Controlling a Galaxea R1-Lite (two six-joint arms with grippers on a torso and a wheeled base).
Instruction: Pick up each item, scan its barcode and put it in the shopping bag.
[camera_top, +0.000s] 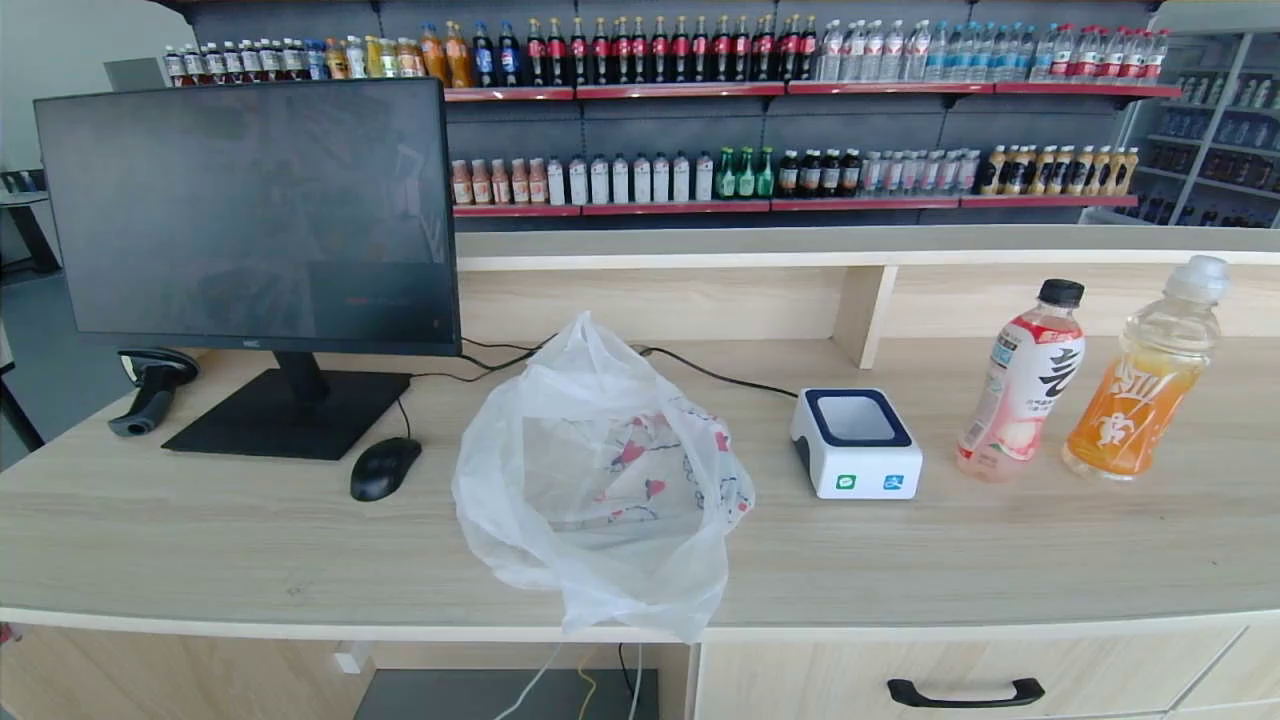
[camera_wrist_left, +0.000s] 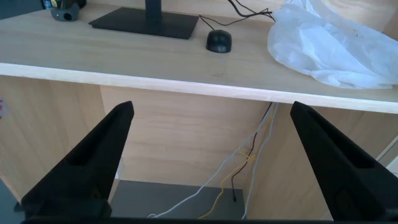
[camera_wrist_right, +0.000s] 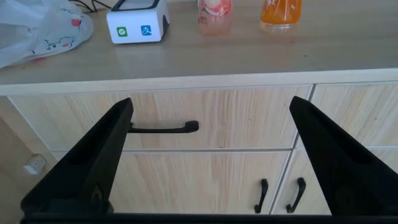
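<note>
Two bottles stand upright at the counter's right end: a pink peach drink with a black cap (camera_top: 1022, 380) (camera_wrist_right: 215, 14) and an orange drink with a clear cap (camera_top: 1146, 372) (camera_wrist_right: 281, 14). Left of them sits a white box scanner with a dark blue rim (camera_top: 856, 441) (camera_wrist_right: 137, 21). A translucent plastic shopping bag (camera_top: 600, 478) (camera_wrist_left: 329, 45) (camera_wrist_right: 38, 32) slumps open at the counter's front middle. My left gripper (camera_wrist_left: 208, 155) is open, below the counter edge near the bag. My right gripper (camera_wrist_right: 208, 155) is open too, in front of the drawers beneath the scanner and bottles.
A monitor (camera_top: 250, 215) on a black stand, a mouse (camera_top: 384, 467) (camera_wrist_left: 219, 41) and a handheld scanner (camera_top: 150, 385) occupy the counter's left. Cables hang under the counter (camera_wrist_left: 245, 168). A drawer handle (camera_wrist_right: 163, 128) and cupboard handles (camera_wrist_right: 280, 194) face the right gripper.
</note>
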